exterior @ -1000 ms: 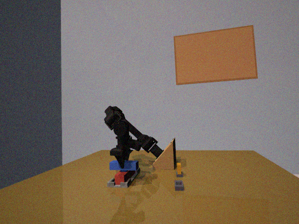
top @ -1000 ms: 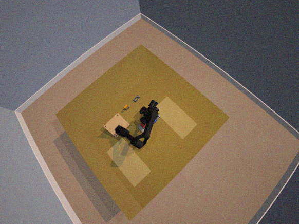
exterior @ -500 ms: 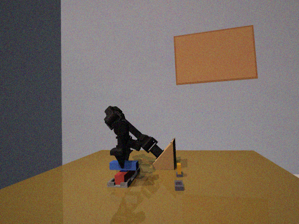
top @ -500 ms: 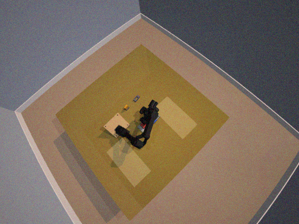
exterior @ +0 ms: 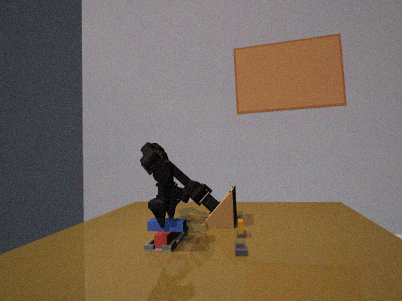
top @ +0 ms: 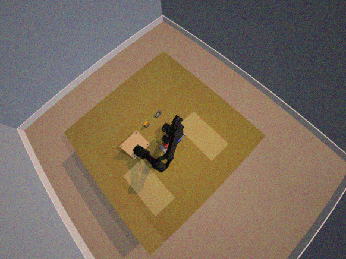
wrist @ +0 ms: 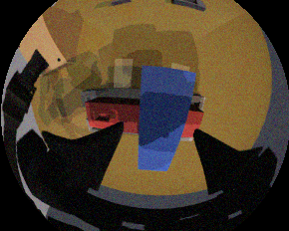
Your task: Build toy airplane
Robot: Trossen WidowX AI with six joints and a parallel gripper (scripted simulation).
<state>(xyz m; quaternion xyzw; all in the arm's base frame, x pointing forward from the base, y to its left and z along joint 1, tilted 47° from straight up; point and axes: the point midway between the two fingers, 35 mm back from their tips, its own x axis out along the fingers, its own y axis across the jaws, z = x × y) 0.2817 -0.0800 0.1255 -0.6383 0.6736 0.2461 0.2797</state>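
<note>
The red fuselage [top: 166, 145] [exterior: 161, 240] [wrist: 131, 114] lies in the grey cradle [exterior: 149, 247] [wrist: 112, 93]. The blue wing [top: 180, 140] [exterior: 176, 225] [wrist: 166, 115] lies crosswise on top of the fuselage, with no clear gap below it in the exterior view; its tab is hidden. My gripper [exterior: 167, 222] [wrist: 159, 129] is open, its fingers on either side of the wing, with space beside it in the wrist view. The orange tail fin [top: 146, 123] [exterior: 240, 226] stands upright in a small grey holder. The tail socket shows as a dark recess in the fuselage in the wrist view.
An empty grey holder [top: 157, 114] [exterior: 241, 249] [wrist: 188, 4] is near the tail fin. A tan wedge-shaped mount [top: 134, 142] [exterior: 225, 215] [wrist: 36, 44] is at the arm's base. An orange panel [exterior: 290, 74] hangs on the far wall.
</note>
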